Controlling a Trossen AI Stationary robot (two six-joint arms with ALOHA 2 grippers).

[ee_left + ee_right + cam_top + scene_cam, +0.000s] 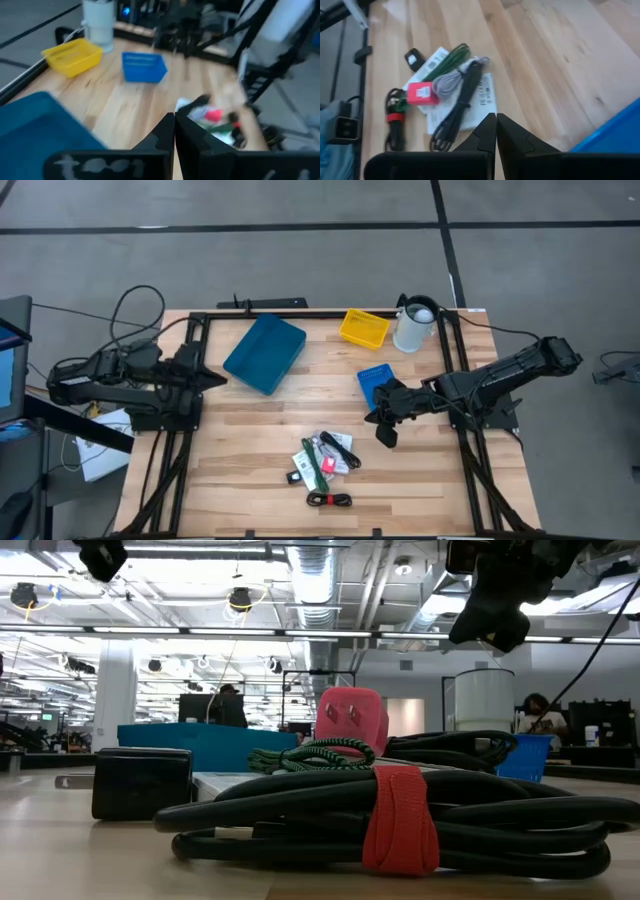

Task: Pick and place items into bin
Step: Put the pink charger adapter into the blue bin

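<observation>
one pile of items (327, 465) sits near the right gripper (385, 430), whose fingers are pressed together; i'd spread them, then drop onto the red-pink piece (421, 93).

The left arm moves at the left side, its pincer (212, 379) with fingers pressed together. The right arm reaches inward, its pincer (385, 435) also closed, holding nothing.

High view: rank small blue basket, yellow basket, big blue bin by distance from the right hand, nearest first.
From the right hand:
1. Small blue basket, just behind it, right of centre.
2. Yellow basket, further back near the white cup.
3. Big blue bin, across the table on the left arm's side.
</observation>
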